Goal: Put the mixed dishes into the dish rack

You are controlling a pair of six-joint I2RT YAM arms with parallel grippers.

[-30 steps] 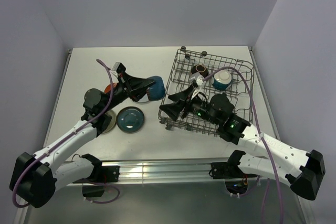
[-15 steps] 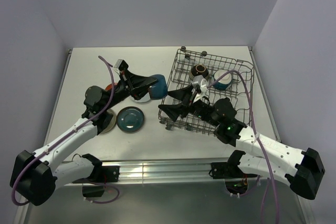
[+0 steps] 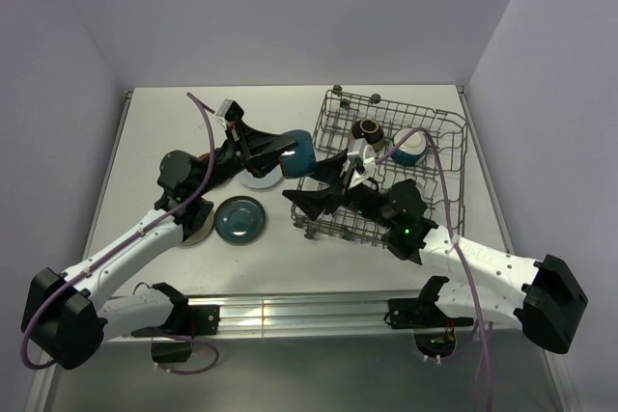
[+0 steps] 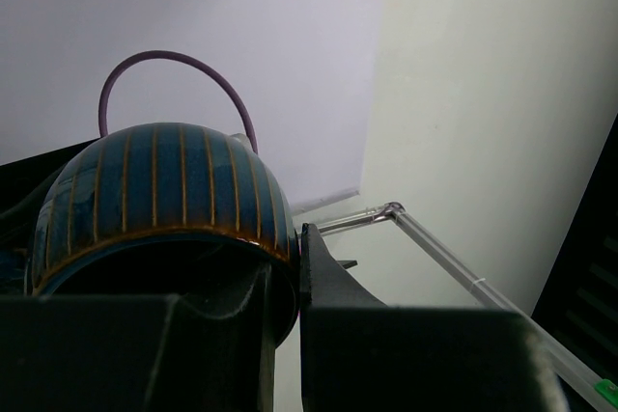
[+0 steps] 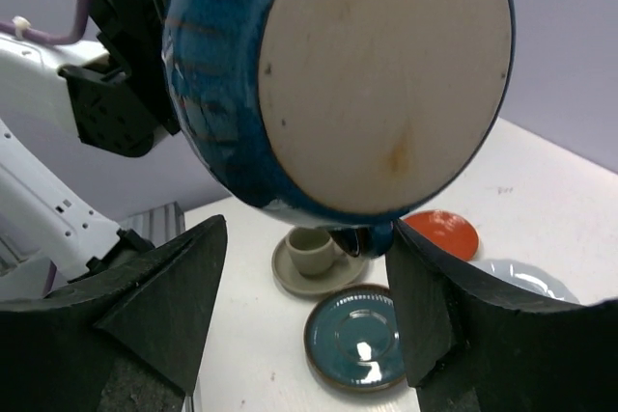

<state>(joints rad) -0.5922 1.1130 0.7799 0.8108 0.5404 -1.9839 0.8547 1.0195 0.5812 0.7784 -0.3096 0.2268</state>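
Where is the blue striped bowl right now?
Top view, centre: the blue striped bowl is lifted, pinched in the left gripper, just left of the dish rack.

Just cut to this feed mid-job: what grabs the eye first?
The blue striped bowl hangs in the air just left of the dish rack, with the left gripper shut on its rim. The right gripper stands open close beside it, and the bowl's pale base fills the right wrist view. Below, a dark teal plate lies on the table.
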